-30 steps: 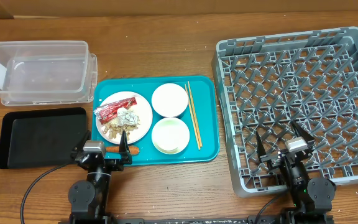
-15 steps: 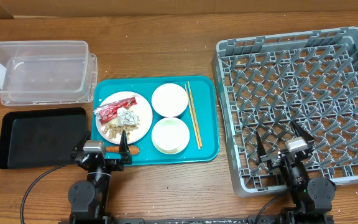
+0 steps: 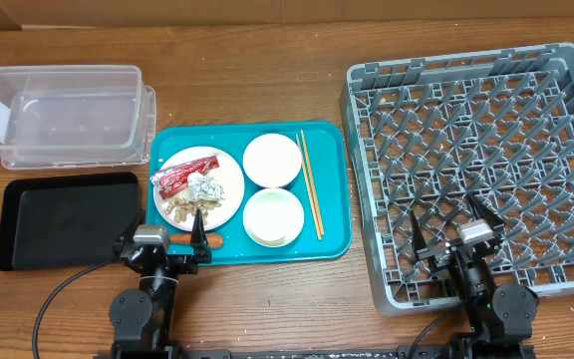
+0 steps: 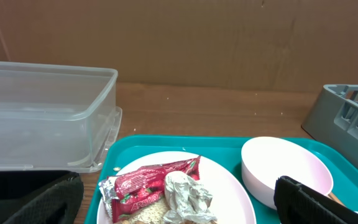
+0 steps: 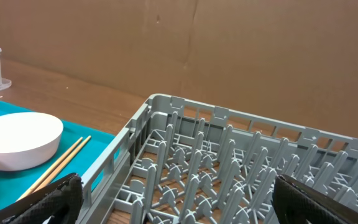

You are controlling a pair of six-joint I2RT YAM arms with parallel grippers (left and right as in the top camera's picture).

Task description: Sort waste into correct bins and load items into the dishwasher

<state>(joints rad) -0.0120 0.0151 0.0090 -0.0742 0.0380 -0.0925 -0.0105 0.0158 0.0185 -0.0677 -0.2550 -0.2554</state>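
The room is bright, with soft, even light from above. Shadows are short and faint. The clear bin shines a little. Up close, the black fingers look blurry.

Tray sitting on surface, carrying plate, far bowl, near bowl, chopsticks. Rack lying at tray's 3 o'clock; tub sitting at 10 o'clock, pan at 8 o'clock.
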